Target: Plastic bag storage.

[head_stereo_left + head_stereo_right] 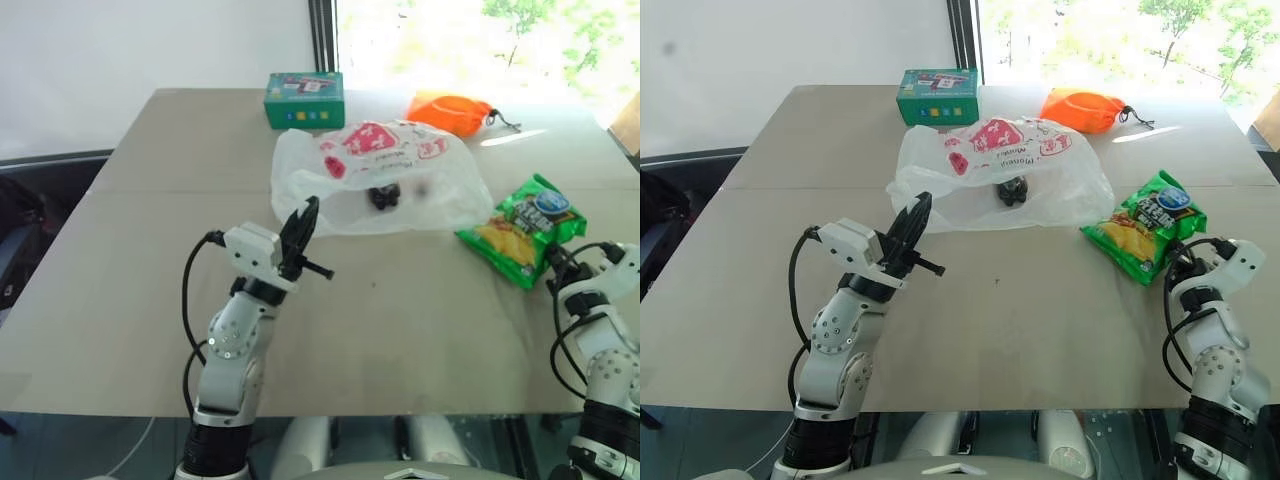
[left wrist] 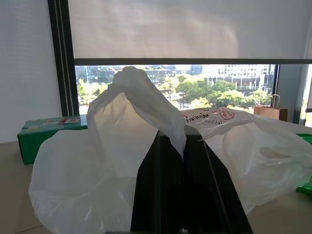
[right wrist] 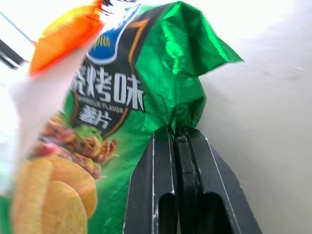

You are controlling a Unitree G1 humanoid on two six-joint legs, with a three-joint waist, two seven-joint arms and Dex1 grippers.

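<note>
Pinching the near-left edge of the plastic bag (image 1: 385, 175) mid-counter (image 1: 150, 280), the left pincer (image 1: 300, 232) lifts it, presumably to hold its mouth open, while the right pincer (image 3: 175, 134) clamps the chips packet's (image 1: 525, 225) edge.

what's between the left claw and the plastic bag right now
Nothing visible. The left claw is already shut on a fold of the plastic bag at its near edge, so no object sits between them.
</note>
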